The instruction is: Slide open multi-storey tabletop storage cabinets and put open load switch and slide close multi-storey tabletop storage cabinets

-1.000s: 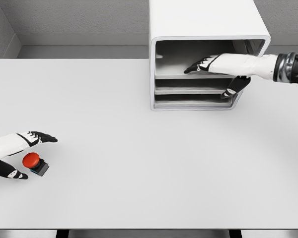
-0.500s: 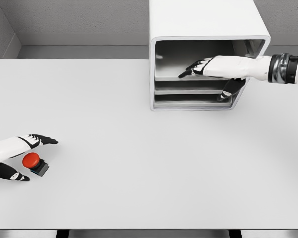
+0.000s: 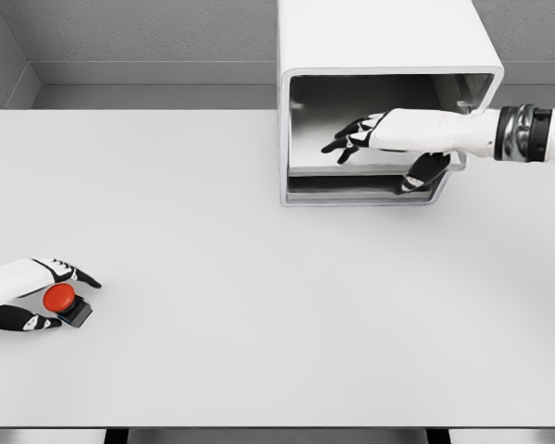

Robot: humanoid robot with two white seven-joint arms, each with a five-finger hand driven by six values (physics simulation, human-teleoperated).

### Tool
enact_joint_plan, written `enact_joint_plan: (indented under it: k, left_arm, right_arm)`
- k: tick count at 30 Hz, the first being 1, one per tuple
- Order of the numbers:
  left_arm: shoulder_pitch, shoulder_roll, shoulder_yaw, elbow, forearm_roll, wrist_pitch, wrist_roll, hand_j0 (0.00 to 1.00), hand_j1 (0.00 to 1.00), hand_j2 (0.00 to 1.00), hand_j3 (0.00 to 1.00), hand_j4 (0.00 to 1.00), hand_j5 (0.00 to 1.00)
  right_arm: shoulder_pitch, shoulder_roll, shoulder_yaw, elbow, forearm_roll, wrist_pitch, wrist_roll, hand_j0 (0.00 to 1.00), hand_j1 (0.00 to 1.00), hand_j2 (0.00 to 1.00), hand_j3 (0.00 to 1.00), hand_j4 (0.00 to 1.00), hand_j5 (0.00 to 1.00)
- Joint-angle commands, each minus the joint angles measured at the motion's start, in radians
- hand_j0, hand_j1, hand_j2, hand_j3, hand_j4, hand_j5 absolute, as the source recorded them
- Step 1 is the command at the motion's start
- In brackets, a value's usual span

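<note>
A big flat white table (image 3: 259, 305) with a smooth, plain top fills most of the picture. Behind it, along the top, runs a grey speckled wall (image 3: 148, 32) with a pale strip at its foot.

At the top, right of the middle, stands a boxy white storage cabinet with rounded corners (image 3: 379, 37). Its smooth front is open, and the inside looks dark and a bit shiny. A low shelf (image 3: 342, 185) shows near its bottom.

A long white right arm with a black and silver wrist ring (image 3: 523, 132) comes in from the right edge and reaches across the cabinet's front. The right hand (image 3: 375, 134), white with black fingers, is in the opening, fingers spread a little and holding nothing. Its thumb hangs down by the cabinet's lower right corner. The arm hides part of the cabinet's inside.

At the lower left edge the left hand (image 3: 23, 296) curls around a small switch with a round red button on a dark square base (image 3: 63, 303). Fingers lie above it and the thumb below, close on both sides. The switch sits on the table, far from the cabinet
</note>
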Motion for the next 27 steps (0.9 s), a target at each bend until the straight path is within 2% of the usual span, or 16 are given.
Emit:
enact_joint_plan:
  k: [1, 3, 4, 5, 9, 11, 15, 22, 27]
  left_arm:
    - [0.0, 0.0, -0.018, 0.007, 0.005, 0.001, 0.0, 0.66, 0.66, 0.66, 0.66, 0.66, 0.66]
    - [0.0, -0.003, -0.02, 0.012, 0.006, 0.001, 0.003, 0.43, 0.43, 0.43, 0.43, 0.43, 0.43]
    - [0.0, -0.004, -0.02, 0.012, 0.006, 0.001, 0.002, 0.36, 0.36, 0.36, 0.36, 0.36, 0.36]
    - [0.0, -0.004, -0.02, 0.012, 0.006, 0.001, 0.002, 0.34, 0.34, 0.34, 0.34, 0.34, 0.34]
    - [-0.006, -0.003, -0.012, -0.004, 0.006, 0.001, 0.002, 0.34, 0.34, 0.34, 0.34, 0.34, 0.34]
    - [-0.015, 0.006, -0.001, -0.045, 0.008, 0.001, 0.002, 0.33, 0.33, 0.33, 0.33, 0.33, 0.33]
    - [-0.02, 0.011, 0.033, -0.139, 0.018, 0.001, 0.002, 0.33, 0.33, 0.33, 0.33, 0.33, 0.33]
    - [-0.023, 0.011, 0.039, -0.189, 0.093, 0.001, -0.003, 0.31, 0.31, 0.31, 0.31, 0.31, 0.31]
    - [-0.023, 0.011, 0.046, -0.217, 0.123, 0.001, -0.006, 0.3, 0.3, 0.3, 0.3, 0.3, 0.3]
  right_arm:
    - [0.0, -0.009, 0.02, -0.025, 0.035, -0.033, 0.003, 1.0, 1.0, 1.0, 1.0, 1.0, 1.0]
    - [0.0, -0.018, 0.018, -0.028, 0.035, -0.033, 0.003, 1.0, 1.0, 1.0, 1.0, 1.0, 1.0]
    - [0.002, -0.021, 0.02, -0.028, 0.034, -0.033, 0.003, 1.0, 1.0, 1.0, 1.0, 1.0, 1.0]
    - [0.002, -0.029, 0.02, -0.028, 0.034, -0.033, 0.003, 1.0, 1.0, 1.0, 1.0, 1.0, 1.0]
    - [0.005, -0.05, 0.018, -0.053, 0.032, -0.033, 0.003, 1.0, 1.0, 1.0, 1.0, 1.0, 1.0]
    - [0.011, -0.056, 0.018, -0.053, 0.032, -0.033, 0.003, 1.0, 1.0, 1.0, 1.0, 1.0, 1.0]
    - [0.021, -0.098, 0.017, -0.103, 0.031, -0.033, 0.003, 1.0, 1.0, 1.0, 1.0, 1.0, 1.0]
    - [0.021, -0.141, 0.017, -0.192, 0.025, -0.033, 0.003, 1.0, 1.0, 1.0, 1.0, 1.0, 1.0]
    - [0.023, -0.15, 0.038, -0.208, 0.025, -0.033, 0.003, 1.0, 1.0, 1.0, 1.0, 1.0, 1.0]
